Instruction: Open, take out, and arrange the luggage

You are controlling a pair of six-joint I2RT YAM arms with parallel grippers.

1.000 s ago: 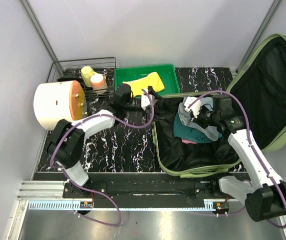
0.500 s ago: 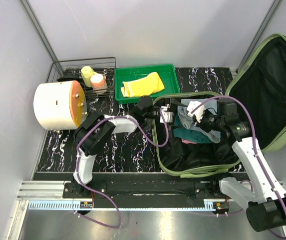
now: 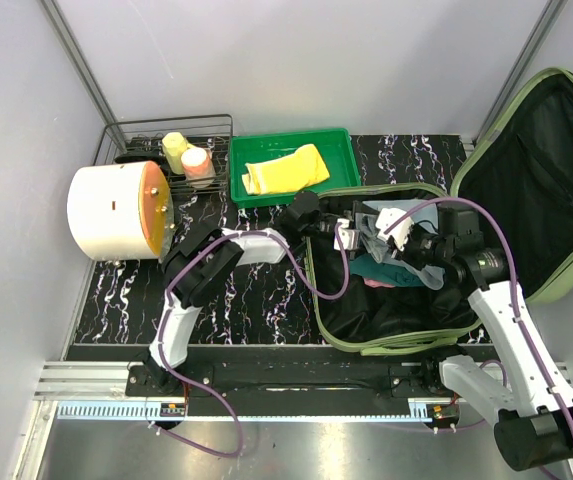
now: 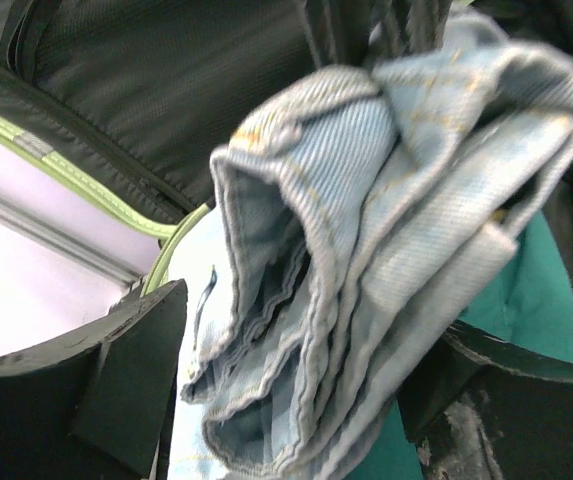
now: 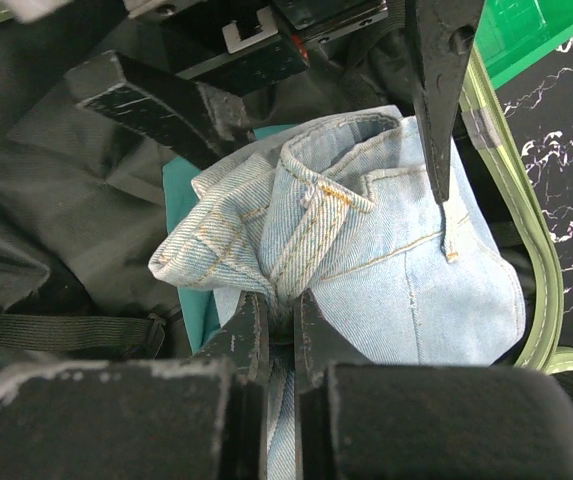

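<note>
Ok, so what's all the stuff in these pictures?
luggage: 1, pale olive green, open, table's right
jeans: 1, pale blue, over the luggage
garment: 1, teal, under the jeans
tray: 1, bright green, back middle
cloth: 1, yellow, in the tray
wire rack: 1, dark, back left
bottles: 2, yellow and orange, in the rack
drum: 1, white with orange face, left
table: 1, black marbled, below everything
left arm: 1, white, jaws open either side of the jeans
right arm: 1, white, jaws shut on the jeans
</note>
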